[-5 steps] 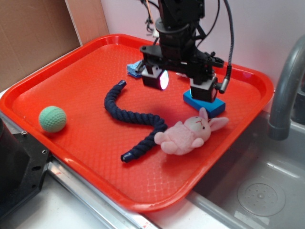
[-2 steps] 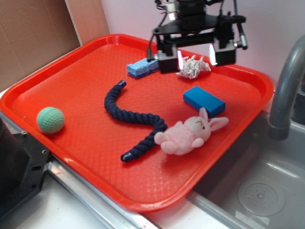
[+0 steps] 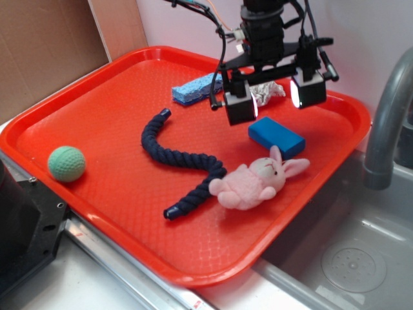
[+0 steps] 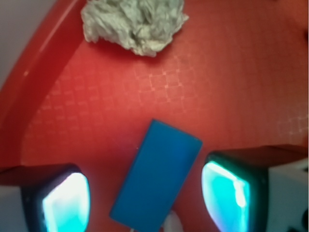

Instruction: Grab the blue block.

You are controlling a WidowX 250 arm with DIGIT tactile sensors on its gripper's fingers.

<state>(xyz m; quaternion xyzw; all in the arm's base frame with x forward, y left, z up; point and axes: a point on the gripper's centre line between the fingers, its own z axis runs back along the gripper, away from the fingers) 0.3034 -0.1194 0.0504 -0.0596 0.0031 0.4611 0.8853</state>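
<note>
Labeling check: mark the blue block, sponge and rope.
blue block (image 3: 276, 137), exterior view, top face.
sponge (image 3: 192, 91), exterior view, top surface.
rope (image 3: 169, 156), exterior view, middle of the bend.

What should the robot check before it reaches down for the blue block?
1. Gripper open: ok.
2. Blue block between the fingers, seen from the wrist: ok.
3. Block squared to the fingers: not ok, it lies slanted.
4. Block free of neighbours: the crumpled paper is apart; the pink bunny lies close, touching cannot tell.
5. Gripper down at block height: not ok, it hangs above the red tray.
</note>
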